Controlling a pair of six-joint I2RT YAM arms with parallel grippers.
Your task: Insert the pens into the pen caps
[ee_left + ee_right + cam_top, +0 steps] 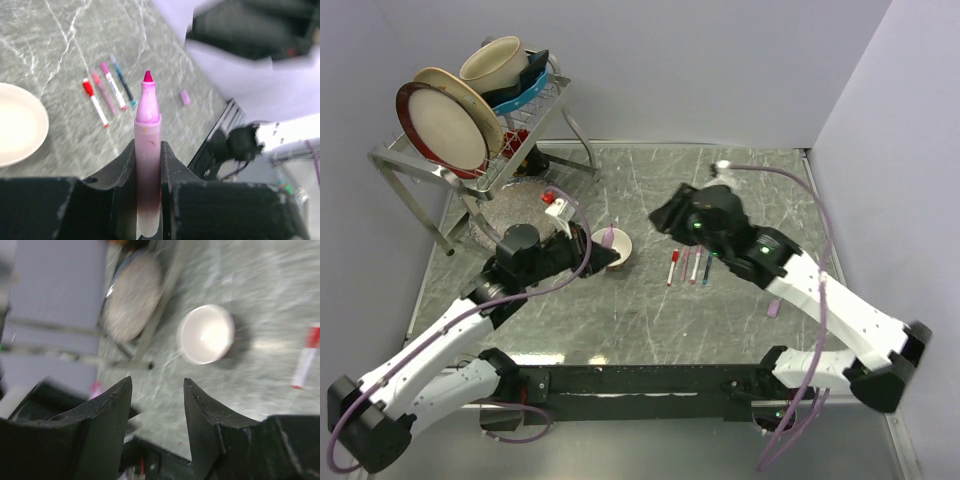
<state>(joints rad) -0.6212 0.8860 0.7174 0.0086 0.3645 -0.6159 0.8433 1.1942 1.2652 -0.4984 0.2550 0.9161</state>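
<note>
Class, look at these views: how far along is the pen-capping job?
Done: four pens lying in a row look capped. In hand: the left hand grips a pink pen, its tip bare. Left: capping it; a lilac cap lies loose to one side of the row, and the right hand is open and empty.

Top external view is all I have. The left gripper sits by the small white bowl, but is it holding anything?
Observer: Yes. The left wrist view shows the left gripper shut on a pink-barrelled pen, clamped around the barrel.
Reviewer: Is that pen capped?
Observer: No, its magenta tip is bare and points away from the gripper.
Reviewer: And the right gripper?
Observer: In the right wrist view the right gripper is open with nothing in it.
</note>
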